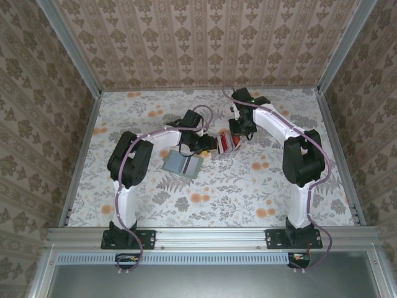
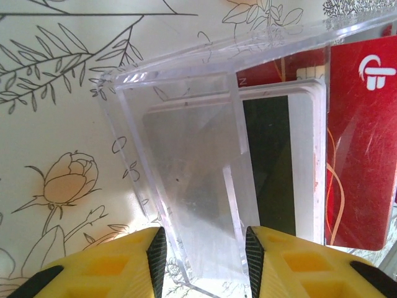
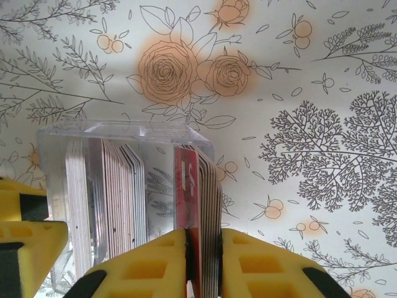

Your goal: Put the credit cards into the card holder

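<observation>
Top view / L arm: I see the left gripper (image 1: 209, 144) coming in from 9 o'clock onto the clear acrylic box (image 1: 228, 149), approx mid floral table (image 1: 248, 186).
Top view / R arm: right gripper (image 1: 237, 131) sits on the box from 12 o'clock.
Top view / card holder (image 1: 184, 164): grey-green, flat on the table, at 7 o'clock of the left gripper, apart from both grippers.
Left wrist / grip: left gripper (image 2: 205, 239) clamped on a clear section of the box (image 2: 186, 155), pads (image 2: 155, 251) against both sides.
Left wrist / cards: red card (image 2: 360, 143) at 3 o'clock, white card (image 2: 267, 161) w/ dark stripe beside it, both behind a clear wall.
Right wrist / grip: right gripper (image 3: 203, 239) pressed together on a thin stack of credit cards (image 3: 198, 186), red one on its 9 o'clock face, standing on edge in the box (image 3: 124, 131).
Right wrist / rest: 2nd stack (image 3: 121, 192) stands in the box at 9 o'clock of the pinched one.
</observation>
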`<state>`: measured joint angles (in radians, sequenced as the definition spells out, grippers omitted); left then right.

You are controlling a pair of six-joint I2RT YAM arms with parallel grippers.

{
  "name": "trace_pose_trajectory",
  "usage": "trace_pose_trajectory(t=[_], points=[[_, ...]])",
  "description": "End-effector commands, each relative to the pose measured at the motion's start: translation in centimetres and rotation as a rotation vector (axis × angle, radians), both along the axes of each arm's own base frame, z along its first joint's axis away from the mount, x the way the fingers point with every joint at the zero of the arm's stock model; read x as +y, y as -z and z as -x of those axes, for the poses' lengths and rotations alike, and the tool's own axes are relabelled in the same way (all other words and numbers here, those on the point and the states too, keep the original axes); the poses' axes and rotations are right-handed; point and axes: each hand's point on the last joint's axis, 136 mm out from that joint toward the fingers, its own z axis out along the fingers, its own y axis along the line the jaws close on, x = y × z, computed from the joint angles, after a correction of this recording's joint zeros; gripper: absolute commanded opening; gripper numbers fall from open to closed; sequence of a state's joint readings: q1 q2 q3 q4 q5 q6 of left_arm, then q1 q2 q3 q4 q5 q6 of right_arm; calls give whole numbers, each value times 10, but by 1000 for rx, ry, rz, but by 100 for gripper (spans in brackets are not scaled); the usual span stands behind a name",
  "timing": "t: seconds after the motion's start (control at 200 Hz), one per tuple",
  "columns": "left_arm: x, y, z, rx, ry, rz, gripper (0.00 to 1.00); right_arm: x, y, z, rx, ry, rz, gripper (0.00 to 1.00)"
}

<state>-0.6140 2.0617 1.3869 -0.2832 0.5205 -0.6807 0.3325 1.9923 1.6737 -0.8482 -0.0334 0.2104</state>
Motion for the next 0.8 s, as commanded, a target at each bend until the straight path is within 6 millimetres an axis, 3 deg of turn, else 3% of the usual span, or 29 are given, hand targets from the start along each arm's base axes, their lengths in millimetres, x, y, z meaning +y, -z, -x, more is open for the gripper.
trace_pose_trajectory(t=[0.0, 0.395, 0.475, 0.545, 0.595, 0.66, 0.795], points=[[3, 6, 8, 38, 0, -20, 41, -13, -17, 5, -15, 5, 35, 11], [3, 4, 10, 35, 1, -23, 41, -8, -20, 6, -16, -6, 5, 11], [3, 5, 9, 34, 0, -26, 41, -6, -21, 7, -14, -9, -5, 0], [3, 5, 10, 37, 0, -24, 41, -5, -24, 6, -23, -11, -13, 0], [2, 5, 10, 36, 3, -24, 41, -5, -25, 6, -24, -9, -18, 10], [2, 5, 10, 37, 2, -24, 41, -3, -24, 7, -13, -12, -26, 12], [1, 5, 10, 36, 5, -24, 41, -1, -21, 8, -7, -12, -37, 9]])
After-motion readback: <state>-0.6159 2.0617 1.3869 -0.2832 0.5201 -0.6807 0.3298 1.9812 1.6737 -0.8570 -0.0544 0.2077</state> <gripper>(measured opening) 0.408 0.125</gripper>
